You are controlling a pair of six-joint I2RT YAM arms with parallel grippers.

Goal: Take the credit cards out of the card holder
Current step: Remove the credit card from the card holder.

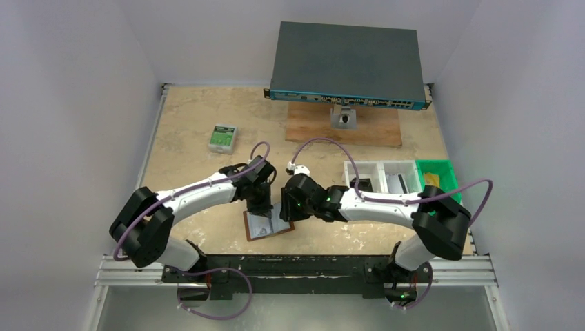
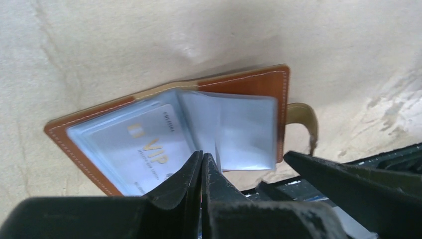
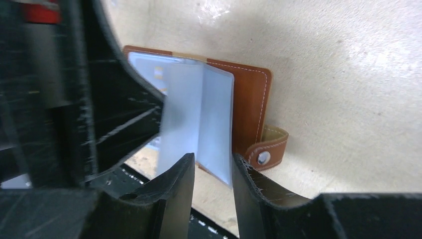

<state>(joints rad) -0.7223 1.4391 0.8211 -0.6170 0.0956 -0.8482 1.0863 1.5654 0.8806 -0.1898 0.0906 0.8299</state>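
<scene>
Brown leather card holder [image 2: 249, 84] lies open and flat on the tabletop [image 1: 186, 117], near its front edge and between the two arms. Its clear sleeves [image 3: 214, 114] are fanned up and its snap tab [image 3: 266, 152] sticks out past one side.

The left claw [image 2: 202, 155] is closed tight, with its tips down on the sleeves by the fold. Whether a thin leaf is caught between them I cannot tell. The right claw [image 3: 213, 158] stands narrowly apart, astride the lower edge of one raised sleeve and not clamped on it.

What could go wrong:
- **Wrong grip:** the right claw may close on plastic alone, with no card in its grip. A pull would then lift the whole holder or strain the leaf.
- **Lost hold:** if the left tips slide on the slick plastic, nothing pins the holder and it follows the pull.
- **Collision:** the two claws work very close together and could knock each other.
- **Falling off:** a drag towards the arms could take the holder over the tabletop's front edge.

Count:
- One card holder.
- One card that can be made out, the pale VIP card [image 2: 149, 144] in its pocket. Any others are hidden.
- At least two clear sleeves.
- One snap tab and two claws.
- One green-and-white box [image 1: 223, 137].
- One grey flat device [image 1: 348, 62] on one wooden board [image 1: 376, 131].
- One white tray [image 1: 383, 167] with two compartments.
- One green bin [image 1: 441, 169].
</scene>
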